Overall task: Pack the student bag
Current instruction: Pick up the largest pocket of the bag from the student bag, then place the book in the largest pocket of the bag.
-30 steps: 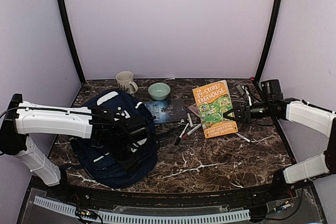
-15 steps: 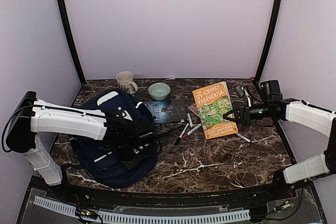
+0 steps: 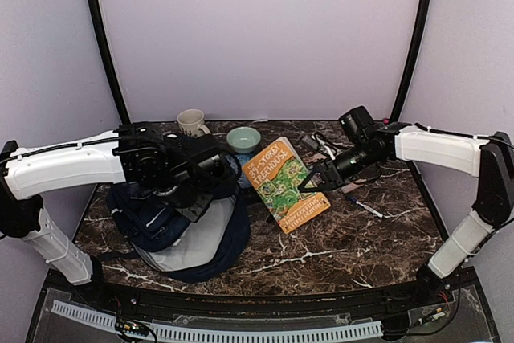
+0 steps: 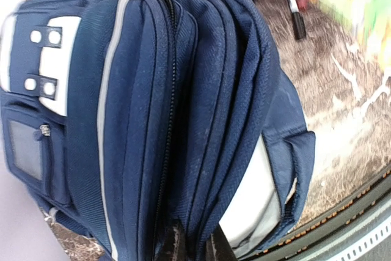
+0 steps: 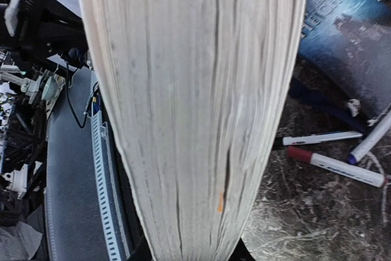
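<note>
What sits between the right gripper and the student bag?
Top view: the orange book, clamped in the right gripper, spans the gap toward the student bag.

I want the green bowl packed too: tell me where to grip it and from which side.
Take the green bowl by its rim, coming straight down from above, one finger inside and one outside. It stands upright, mouth open to the top, and its rounded, sloping wall would likely slip out of a sideways pinch.

The left arm [image 3: 72,168] and right arm [image 3: 440,146] each comprise white moulded link covers between black joint housings, a thin black cable along the upper link, and a black left hand [image 4: 194,246] or right hand [image 3: 317,176].
</note>
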